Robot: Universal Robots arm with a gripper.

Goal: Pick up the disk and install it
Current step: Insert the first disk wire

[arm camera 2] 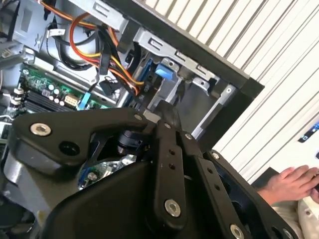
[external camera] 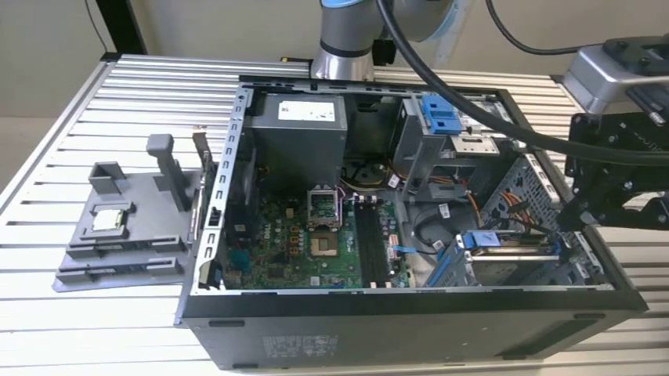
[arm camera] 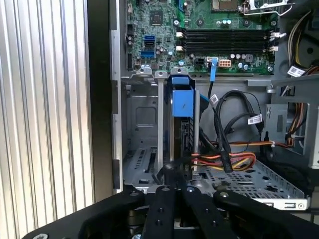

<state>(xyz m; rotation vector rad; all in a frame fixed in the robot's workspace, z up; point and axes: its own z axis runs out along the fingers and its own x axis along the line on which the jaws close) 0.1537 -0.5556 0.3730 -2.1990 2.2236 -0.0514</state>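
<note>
The open computer case (external camera: 397, 321) lies on its side on the slatted surface (external camera: 94, 329), so its insides face up towards the arm. In its near corner, on the exterior view's right, the disk (arm camera: 184, 124) stands edge-on in the drive cage (arm camera: 144, 114) and looks seated in its slot. The end effector (arm camera: 173, 175) hovers just beside it, closed and empty. The disk's blue bracket end faces the motherboard (external camera: 313, 235) farther in.

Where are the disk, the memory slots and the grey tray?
disk (arm camera: 182, 103), first wrist view, blue bracket end.
memory slots (arm camera: 227, 40), first wrist view, middle of the black slots.
grey tray (external camera: 146, 236), exterior view, bare flat base.
</note>
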